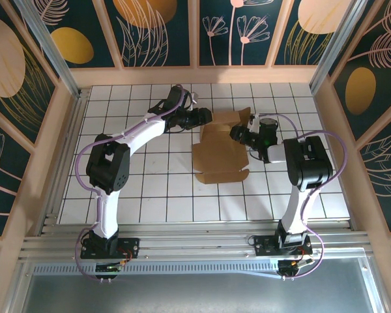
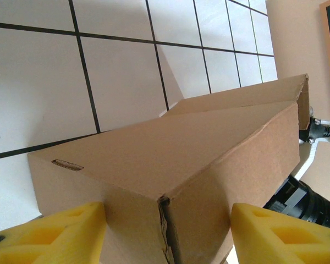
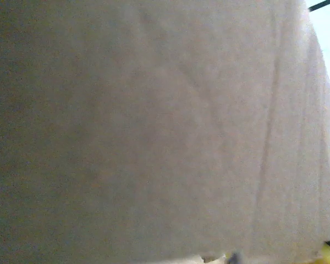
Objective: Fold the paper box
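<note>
1. The paper box is seen right of centre in the top view, lying on the white-tiled desk; its long axis runs up and down the frame, away from the arm bases
2. The box is caught between the two arms: it lies to the right of the left gripper, which is set at its upper left corner, and to the left of the right gripper, which is set against its upper right edge; neither arm can be called nearer, since both are at the upper end
3. In the left wrist view a raised, folded corner of the box is framed by the left gripper; its yellow fingers are held partly apart, and the cardboard reaches both of them; whether it is actually pinched cannot be told
4. The right wrist view is taken up by blurred brown cardboard very close to the lens; how far the right gripper is spread, and whether anything is held, cannot be told
5. The box is plain brown and unprinted; the lower part is seen lying flat with notched flaps, the upper part lifted into sloping walls; a small slot is cut near one edge and the corner crease looks slightly torn
6. The fold is judged to be partly made; the next move is thought to turn on the upper walls being pressed inward from both sides
</note>
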You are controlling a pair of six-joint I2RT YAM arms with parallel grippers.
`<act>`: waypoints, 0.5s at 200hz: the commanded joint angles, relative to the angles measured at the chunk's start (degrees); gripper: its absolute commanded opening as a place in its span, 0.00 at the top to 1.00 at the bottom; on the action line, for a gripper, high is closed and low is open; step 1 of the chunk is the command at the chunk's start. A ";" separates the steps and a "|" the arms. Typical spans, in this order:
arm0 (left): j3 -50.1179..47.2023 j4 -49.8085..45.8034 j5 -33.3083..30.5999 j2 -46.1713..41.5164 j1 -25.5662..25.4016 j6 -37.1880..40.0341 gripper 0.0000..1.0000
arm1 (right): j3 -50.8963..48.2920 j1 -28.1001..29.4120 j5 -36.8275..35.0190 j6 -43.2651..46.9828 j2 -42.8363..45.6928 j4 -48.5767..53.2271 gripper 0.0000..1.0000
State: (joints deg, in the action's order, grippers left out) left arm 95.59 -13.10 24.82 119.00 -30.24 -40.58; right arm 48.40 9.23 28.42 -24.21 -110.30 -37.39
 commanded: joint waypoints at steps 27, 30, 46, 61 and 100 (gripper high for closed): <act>1.02 -1.13 1.55 1.25 -0.95 -0.12 0.39 | -0.16 5.43 -10.98 10.35 3.43 4.70 0.53; 1.00 -1.14 1.58 1.24 -0.94 -0.05 0.39 | -0.15 5.71 -11.50 10.65 3.34 4.59 0.54; 0.88 -1.22 1.55 1.01 -0.96 -0.03 0.39 | -0.58 6.86 -13.46 12.04 3.24 3.06 0.57; 0.70 -1.22 1.51 0.89 -0.95 -0.01 0.39 | -0.70 7.28 -14.03 12.12 2.79 2.06 0.59; 0.81 -1.16 1.31 0.93 -0.96 -0.31 0.39 | 0.42 8.39 -13.39 12.68 1.30 4.14 0.61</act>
State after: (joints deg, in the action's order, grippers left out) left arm 95.59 -13.10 24.82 119.00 -30.24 -40.58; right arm 48.38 15.49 14.59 -13.34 -108.05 -34.65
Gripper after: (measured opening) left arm 0.612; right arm 0.394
